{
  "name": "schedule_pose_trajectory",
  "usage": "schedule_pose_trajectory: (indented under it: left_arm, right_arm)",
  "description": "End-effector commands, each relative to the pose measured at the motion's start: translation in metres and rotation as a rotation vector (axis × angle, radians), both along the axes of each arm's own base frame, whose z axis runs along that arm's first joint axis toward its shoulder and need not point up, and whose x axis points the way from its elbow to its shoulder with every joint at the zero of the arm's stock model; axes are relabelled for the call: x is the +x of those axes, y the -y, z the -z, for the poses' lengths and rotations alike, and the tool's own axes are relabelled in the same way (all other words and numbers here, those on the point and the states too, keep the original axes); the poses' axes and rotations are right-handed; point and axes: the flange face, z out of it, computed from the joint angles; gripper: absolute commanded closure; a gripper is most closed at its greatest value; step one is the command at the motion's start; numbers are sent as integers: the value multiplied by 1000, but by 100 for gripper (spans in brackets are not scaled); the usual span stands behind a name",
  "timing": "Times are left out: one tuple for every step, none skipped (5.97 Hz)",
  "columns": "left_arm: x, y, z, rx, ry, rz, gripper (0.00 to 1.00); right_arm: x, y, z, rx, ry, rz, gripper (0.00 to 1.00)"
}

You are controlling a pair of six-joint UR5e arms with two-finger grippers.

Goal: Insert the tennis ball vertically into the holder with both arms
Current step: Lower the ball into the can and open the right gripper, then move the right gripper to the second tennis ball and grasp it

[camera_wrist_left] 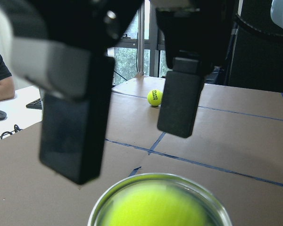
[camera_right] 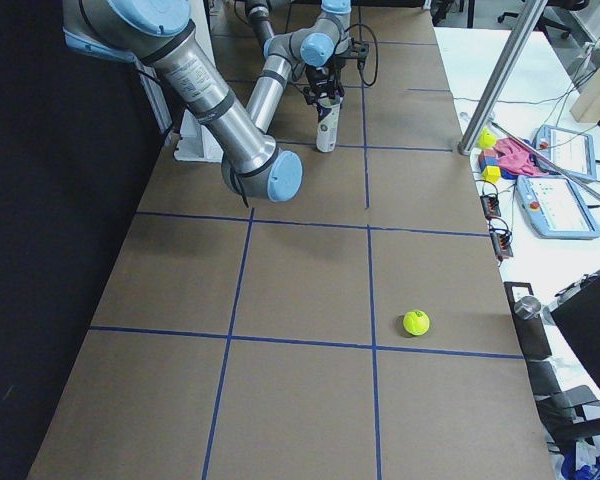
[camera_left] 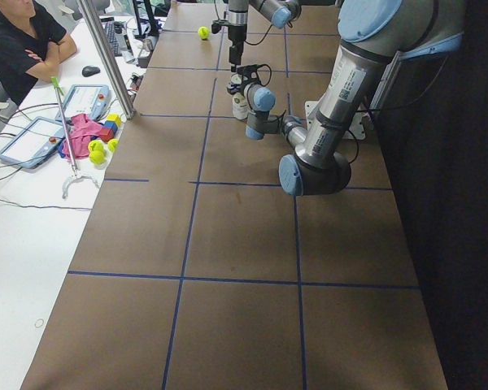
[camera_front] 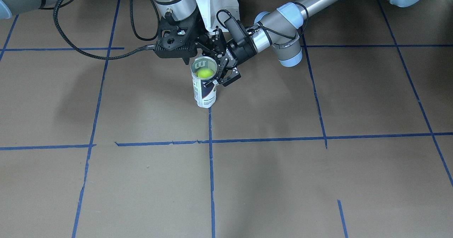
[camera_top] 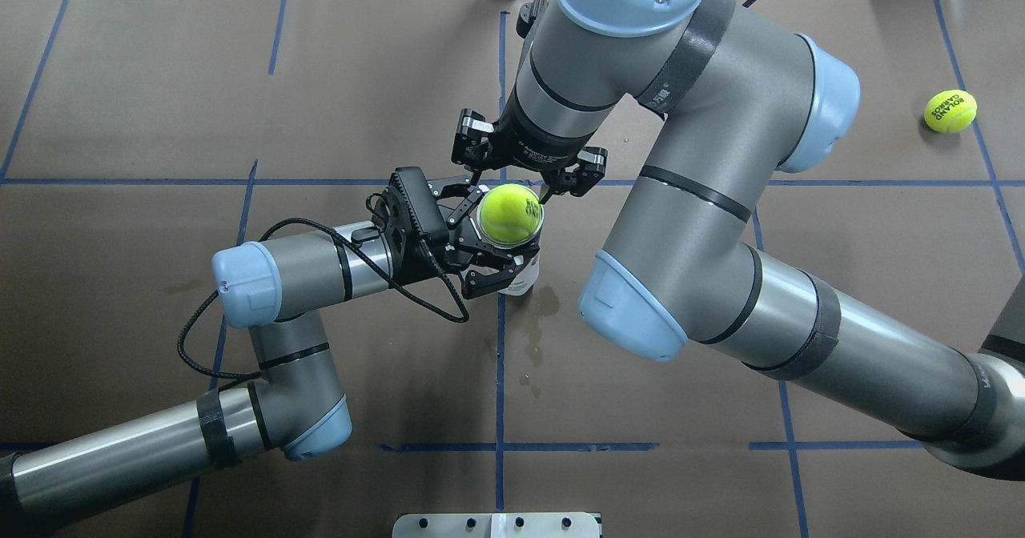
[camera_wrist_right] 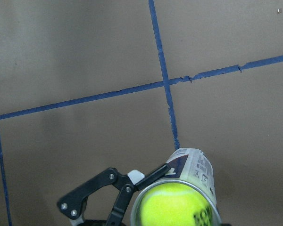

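Already the ball is sitting in the upright holder, left jaws clasping it, right jaws hanging spread above, only release seemingly remaining.

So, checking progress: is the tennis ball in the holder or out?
In. The tennis ball sits within the rim of the upright holder, visible through its open top.

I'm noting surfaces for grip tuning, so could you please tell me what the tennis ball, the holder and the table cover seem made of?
The tennis ball: matte fuzzy felt, neon yellow-green with black print. The holder: probably metal, opaque and shiny silver at its rim, with a printed label around it. The table cover: apparently matte brown paper, marked with blue tape lines.
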Motion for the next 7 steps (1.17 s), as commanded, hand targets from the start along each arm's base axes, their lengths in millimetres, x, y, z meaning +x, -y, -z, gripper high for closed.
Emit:
schedule_pose_trajectory:
  left_arm:
    - [0,0,0,-2,-1,-1,22]
    - [0,0,-1,-3,0,-1,22]
    - [0,0,-1,-3,0,0,22]
    - [-1,0,0,-3,-3,-1,22]
    - [-2,0,0,-2,-4,0,22]
    - [-3,0,1,-5,-7,-2,22]
    - [-2,-1,1,-20,-14,-9,22]
  right_arm:
    - [6,-1,5,7,10,-4,2]
    - [40,23,-35,-5,-25,-45,3]
    - [89,39,-103,116,-106,4,3]
    - [118,57,-160,202,-195,63,2]
    - [174,86,-225,256,-293,113,3]
    - [220,108,-270,277,-351,146,2]
    - [243,146,-320,276,-379,147,2]
